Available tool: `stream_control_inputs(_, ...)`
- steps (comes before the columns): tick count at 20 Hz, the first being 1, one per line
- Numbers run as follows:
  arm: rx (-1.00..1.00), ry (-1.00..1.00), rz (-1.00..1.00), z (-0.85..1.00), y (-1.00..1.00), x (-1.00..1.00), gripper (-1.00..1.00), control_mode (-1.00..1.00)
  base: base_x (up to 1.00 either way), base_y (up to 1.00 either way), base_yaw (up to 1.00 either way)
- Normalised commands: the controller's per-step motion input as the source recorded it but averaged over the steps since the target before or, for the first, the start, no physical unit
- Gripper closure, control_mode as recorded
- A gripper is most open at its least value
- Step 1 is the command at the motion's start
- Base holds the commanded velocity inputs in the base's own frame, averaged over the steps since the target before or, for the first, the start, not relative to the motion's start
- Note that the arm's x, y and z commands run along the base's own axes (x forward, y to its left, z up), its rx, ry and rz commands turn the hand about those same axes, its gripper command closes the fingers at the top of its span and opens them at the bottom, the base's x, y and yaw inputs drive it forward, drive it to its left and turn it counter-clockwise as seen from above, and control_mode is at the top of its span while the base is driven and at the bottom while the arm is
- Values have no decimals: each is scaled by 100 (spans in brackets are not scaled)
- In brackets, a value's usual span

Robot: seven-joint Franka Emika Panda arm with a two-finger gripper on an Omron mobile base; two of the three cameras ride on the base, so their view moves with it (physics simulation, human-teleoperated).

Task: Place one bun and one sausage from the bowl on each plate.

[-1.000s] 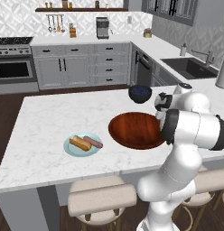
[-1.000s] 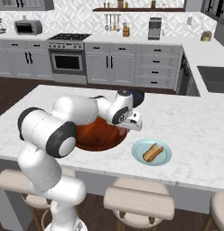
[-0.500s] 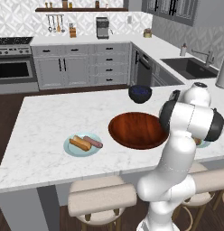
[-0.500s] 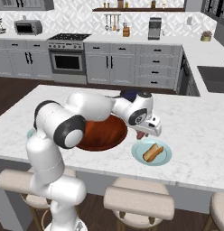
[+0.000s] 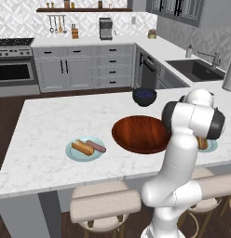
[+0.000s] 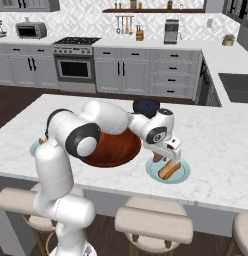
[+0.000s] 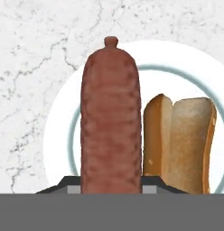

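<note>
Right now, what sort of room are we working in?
A home kitchen, rendered. There's a stove against the back wall, a sink in the corner counter, and a marble island with stools where the plates sit.

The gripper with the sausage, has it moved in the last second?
Yes. In the right base view the gripper has swung off the bowl rightward, and now hangs over the plate beside the bun.

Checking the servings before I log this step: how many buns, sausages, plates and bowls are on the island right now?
Buns: 2
Sausages: 2
Plates: 2
Bowls: 2, the wooden bowl and the dark bowl
Total: 8
</note>
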Motion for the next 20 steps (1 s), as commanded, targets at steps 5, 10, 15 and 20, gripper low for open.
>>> stream_control_inputs(5, 0, 5, -8, -17, 1, 0, 100, -100, 0, 0, 0)
stream_control_inputs(10, 0, 2, -3, -19, 1, -6, 100, -100, 0, 0, 0)
stream_control_inputs(15, 0, 2, -1, -14, 2, 1, 100, -100, 0, 0, 0)
stream_control_inputs(20, 0, 2, 0, -3, 1, 11, 100, -100, 0, 0, 0)
